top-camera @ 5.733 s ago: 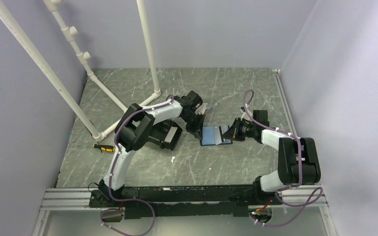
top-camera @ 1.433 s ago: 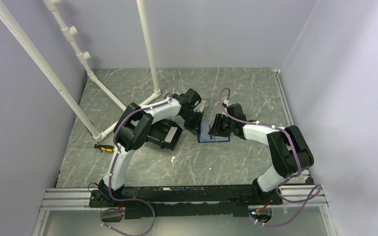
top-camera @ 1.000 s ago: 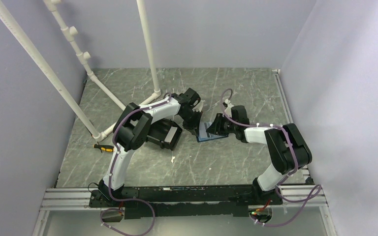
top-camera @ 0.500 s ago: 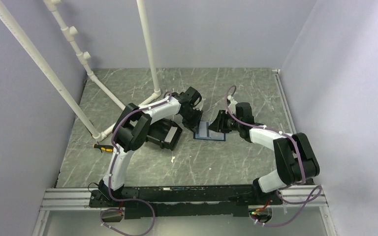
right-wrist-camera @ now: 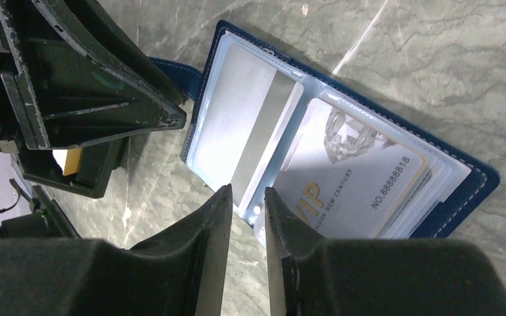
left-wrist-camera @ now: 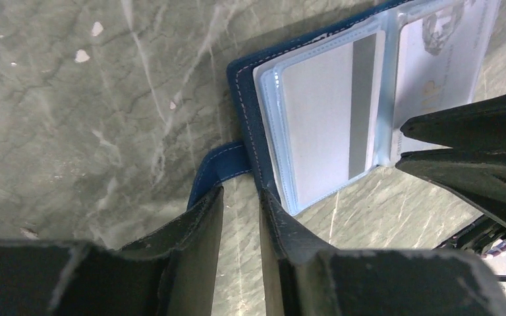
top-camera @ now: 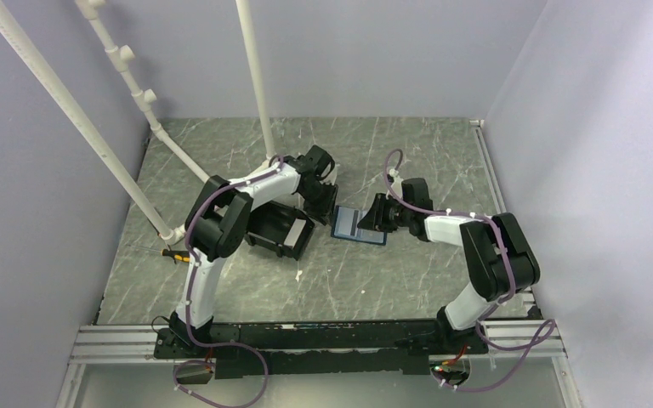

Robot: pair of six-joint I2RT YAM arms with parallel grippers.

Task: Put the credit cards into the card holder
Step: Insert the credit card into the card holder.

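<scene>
From above, the card holder (top-camera: 357,226) lies open on the table (top-camera: 408,280). The left gripper (top-camera: 325,202) is at its left edge, the right gripper (top-camera: 376,221) over its right half, and a black bin (top-camera: 299,240) sits near.

In the left wrist view, the left jaws stand barely parted and empty, just short of the snap tab (left-wrist-camera: 219,168).

In the right wrist view, the right jaws are also barely parted and empty at the sleeve edge. The credit cards (right-wrist-camera: 342,181) sit inside the sleeves.

Insertion looks finished, so the next move probably calls for folding the cover shut.

White arms (top-camera: 259,185), black joints, purple cables (top-camera: 387,167); scuffed black jaws.
</scene>
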